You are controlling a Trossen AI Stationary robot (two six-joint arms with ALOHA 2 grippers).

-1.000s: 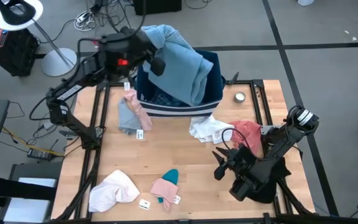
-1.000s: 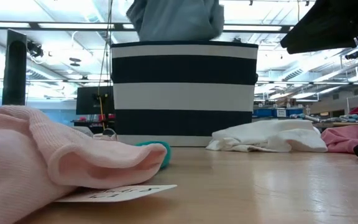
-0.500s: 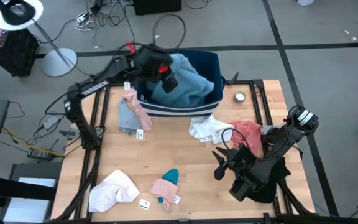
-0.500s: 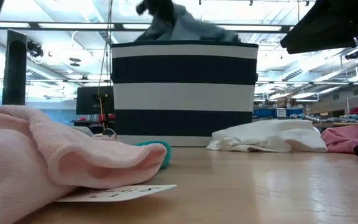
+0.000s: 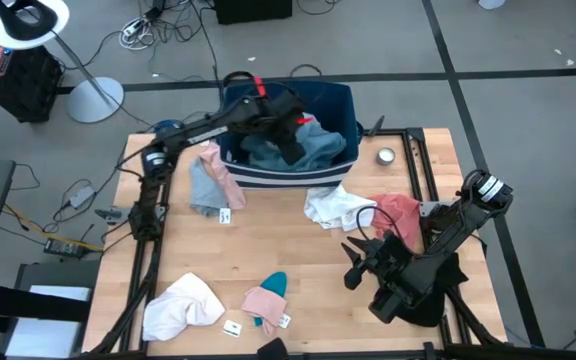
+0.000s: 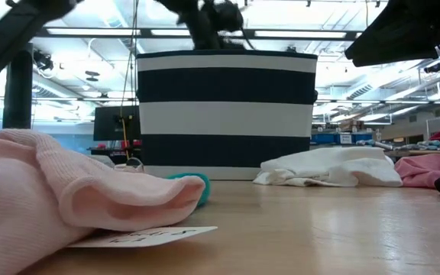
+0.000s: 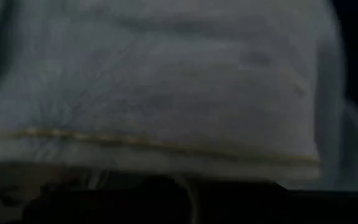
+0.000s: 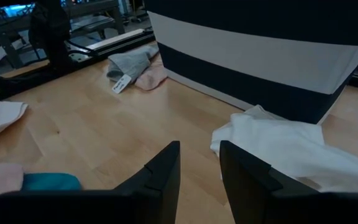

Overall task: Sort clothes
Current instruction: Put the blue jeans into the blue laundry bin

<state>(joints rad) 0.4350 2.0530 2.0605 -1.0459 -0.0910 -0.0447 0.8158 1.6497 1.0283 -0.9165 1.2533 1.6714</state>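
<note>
The light blue-grey garment [image 5: 303, 148] is piled inside the striped bin [image 5: 286, 176], with the left gripper [image 5: 290, 138] pushed down onto it; its finger spread can't be made out. The right gripper [image 5: 356, 262] is parked near the white garment [image 5: 336, 208], fingers slightly parted, nothing held.

A pink garment [image 6: 75, 202] lies nearest on the tabletop [image 6: 319, 237], a teal piece [image 6: 193, 183] behind it, a white garment [image 6: 331, 168] beside the striped bin [image 6: 226, 111].

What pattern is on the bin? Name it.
Dark blue bin with a broad white stripe; low view shows it best.
</note>
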